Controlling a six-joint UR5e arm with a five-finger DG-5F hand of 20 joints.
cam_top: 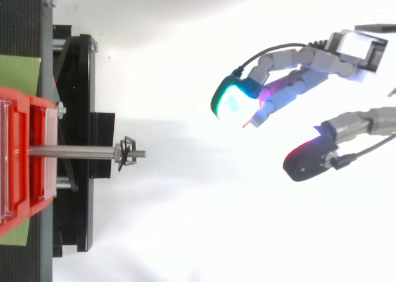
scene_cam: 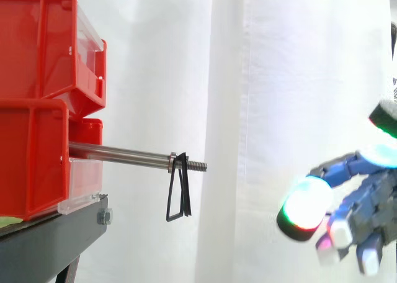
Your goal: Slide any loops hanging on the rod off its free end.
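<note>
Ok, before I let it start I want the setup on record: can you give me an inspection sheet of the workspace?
Surface: black stand, carrying stacked red bins.
Job's things: metal rod sticks out level from the bins; black loops hang by its threaded free end, count unclear.
Clutter: green sheet under the bins.
Hand: hand open and empty, apart from the rod, out past its free end.
Cables: thin black ones along the hand's fingers.
Surroundings: white curtain behind.
</note>
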